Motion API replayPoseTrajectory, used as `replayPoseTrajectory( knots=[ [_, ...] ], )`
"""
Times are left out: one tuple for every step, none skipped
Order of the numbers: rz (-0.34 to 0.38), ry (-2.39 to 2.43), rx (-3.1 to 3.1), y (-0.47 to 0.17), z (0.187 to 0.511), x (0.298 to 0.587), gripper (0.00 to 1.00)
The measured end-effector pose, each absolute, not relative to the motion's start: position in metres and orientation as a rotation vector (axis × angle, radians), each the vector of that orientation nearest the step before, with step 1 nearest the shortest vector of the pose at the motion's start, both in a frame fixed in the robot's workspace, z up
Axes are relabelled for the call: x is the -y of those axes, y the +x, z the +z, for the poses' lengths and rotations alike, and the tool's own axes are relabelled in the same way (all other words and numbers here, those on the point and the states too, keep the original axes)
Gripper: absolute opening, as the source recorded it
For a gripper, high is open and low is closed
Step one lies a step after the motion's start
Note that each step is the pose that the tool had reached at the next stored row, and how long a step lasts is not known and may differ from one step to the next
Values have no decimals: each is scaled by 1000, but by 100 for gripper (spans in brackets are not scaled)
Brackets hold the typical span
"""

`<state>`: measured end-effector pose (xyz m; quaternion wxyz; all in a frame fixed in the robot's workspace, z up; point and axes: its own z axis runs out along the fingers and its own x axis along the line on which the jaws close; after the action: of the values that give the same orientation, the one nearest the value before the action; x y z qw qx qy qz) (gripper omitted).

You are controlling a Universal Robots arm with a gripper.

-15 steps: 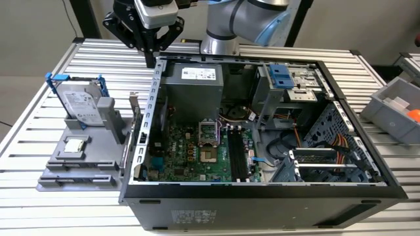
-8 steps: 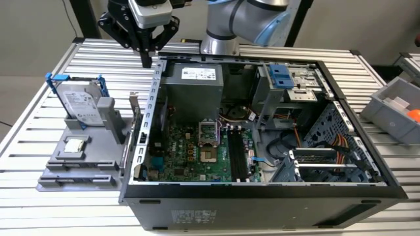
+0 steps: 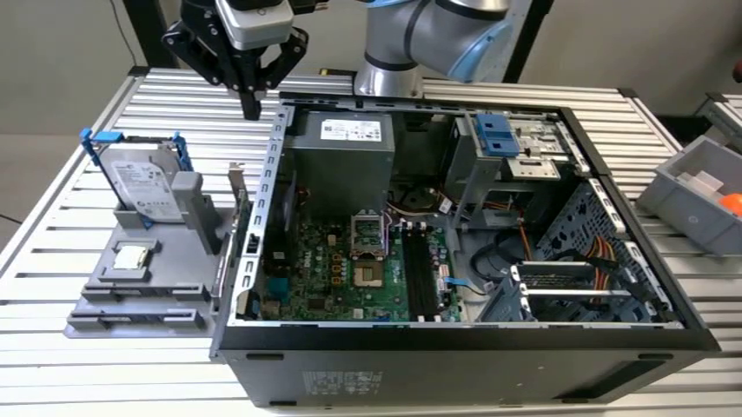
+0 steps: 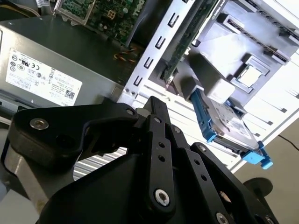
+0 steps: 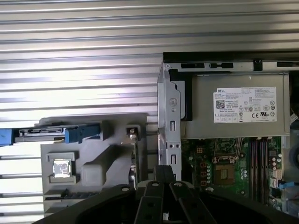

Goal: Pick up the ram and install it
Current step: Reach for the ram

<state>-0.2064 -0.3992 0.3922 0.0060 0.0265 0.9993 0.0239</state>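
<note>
Gripper (image 3: 250,109) closed, empty, hovering over counter (image 3: 64,213) near case (image 3: 464,356) rear corner. Ram (image 4: 187,42) upright in grey holder (image 3: 139,300), at front of tray. Risks: finger clips wall on descent; off-centre pinch tilts thin board.

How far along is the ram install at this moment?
Nothing looks done yet. The ram stands in the gray holder beside the open case, ungrasped. Nothing is in hand: the gripper hangs above the gap between holder and case, and its fingers look closed on nothing. The pickup and the seating are both left, since the motherboard slots look empty.
</note>
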Motion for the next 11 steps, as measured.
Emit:
replayPoseTrajectory(
  knots=[
    [75, 82, -3128, -207, 392, 399, 0],
    [75, 81, -3128, -208, 392, 399, 0],
    [75, 81, -3128, -209, 392, 399, 0],
    [75, 80, -3128, -210, 392, 399, 0],
    [75, 79, -3128, -211, 392, 399, 0],
    [75, 79, -3128, -212, 392, 399, 0],
    [75, 78, -3128, -213, 392, 399, 0],
    [75, 78, -3128, -214, 392, 399, 0],
    [75, 77, -3128, -214, 392, 399, 0],
    [75, 77, -3128, -215, 392, 399, 0],
    [75, 77, -3128, -216, 392, 399, 0]
  ],
)
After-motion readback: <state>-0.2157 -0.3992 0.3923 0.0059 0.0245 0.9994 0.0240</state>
